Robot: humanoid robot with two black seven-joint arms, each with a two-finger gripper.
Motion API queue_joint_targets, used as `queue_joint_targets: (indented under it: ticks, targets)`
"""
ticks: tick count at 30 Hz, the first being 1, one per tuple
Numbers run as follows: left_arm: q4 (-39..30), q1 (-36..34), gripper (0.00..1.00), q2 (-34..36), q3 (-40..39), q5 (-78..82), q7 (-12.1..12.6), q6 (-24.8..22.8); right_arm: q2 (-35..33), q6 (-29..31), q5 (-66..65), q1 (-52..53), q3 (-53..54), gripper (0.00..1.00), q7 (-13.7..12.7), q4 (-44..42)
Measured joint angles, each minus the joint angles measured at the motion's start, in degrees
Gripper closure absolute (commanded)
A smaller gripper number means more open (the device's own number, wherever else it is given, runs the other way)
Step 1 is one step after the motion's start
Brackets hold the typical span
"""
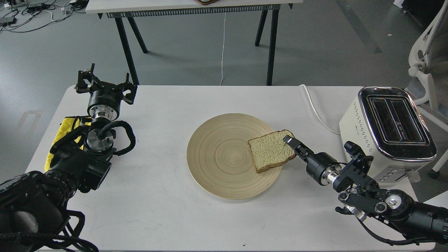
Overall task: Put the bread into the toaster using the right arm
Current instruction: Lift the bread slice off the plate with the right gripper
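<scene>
Head view, downward over table (168,217)

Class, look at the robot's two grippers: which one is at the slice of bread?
The right gripper, reaching in from the right beside the toaster, is at the edge of the bread. The left gripper hangs open far off to the left.

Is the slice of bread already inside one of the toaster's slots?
No, the bread lies on the right edge of the wooden plate, and both slots of the toaster look empty.

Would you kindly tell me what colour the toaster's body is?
Cream-white, with a shiny chrome top and black slots; the toaster shows best in the head view.
</scene>
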Motion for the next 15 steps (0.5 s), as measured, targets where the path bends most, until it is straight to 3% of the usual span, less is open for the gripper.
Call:
queue_joint_targets:
  ticks: [6,15]
  targets:
    - [0.0,0.0,0.0,0.0,-0.01,0.0,0.0,0.0,-1.18,-1.22,0.43,0.14,3.27,0.99,0.28,0.95]
    - [0.0,0.0,0.0,0.03,-0.01,0.0,0.0,0.0,-5.9,-0.9,0.52,0.23,16.75,1.0,0.37,8.13]
